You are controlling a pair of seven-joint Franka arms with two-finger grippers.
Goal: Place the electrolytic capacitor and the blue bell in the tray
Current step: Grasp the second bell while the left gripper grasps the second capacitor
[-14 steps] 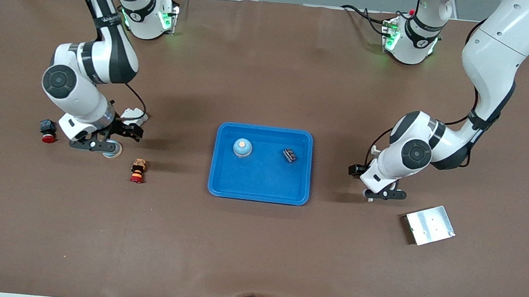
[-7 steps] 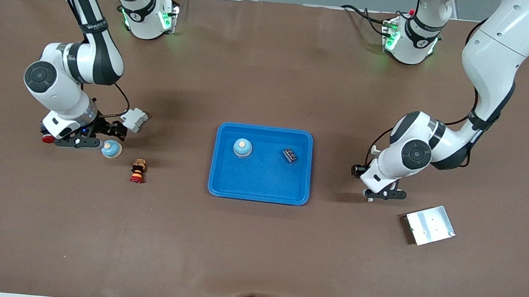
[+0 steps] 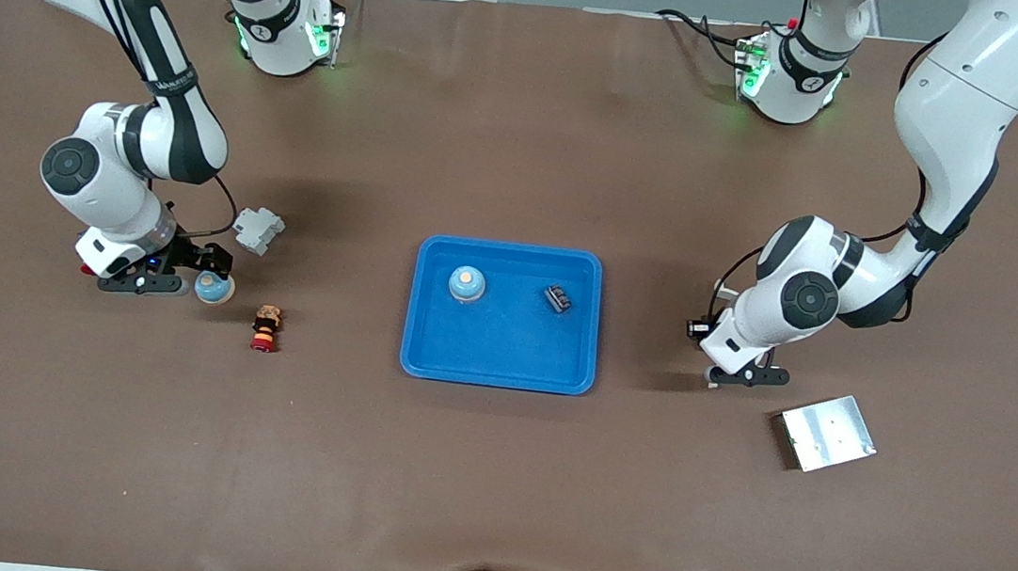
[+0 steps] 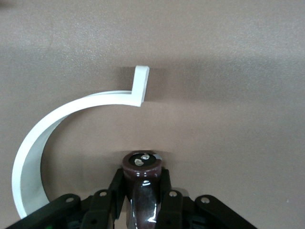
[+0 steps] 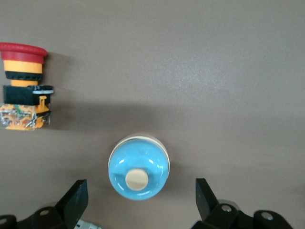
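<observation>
A blue bell point(image 3: 467, 284) already sat in the tray point(image 3: 426, 352). The left tool point(image 3: 739, 376) clenched the capacitor point(image 4: 142, 183) above the desk point(image 3: 489, 473); the right tool point(image 3: 151, 284) hung spread beside another bell point(image 3: 213, 289).

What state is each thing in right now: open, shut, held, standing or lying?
left tool: shut on the capacitor, above the table
capacitor: held
right tool: open, fingers above and short of the table bell
table bell: upright, not gripped
tray bell: upright in the tray
tray: also holds a small black part
red button: lying on its side
</observation>
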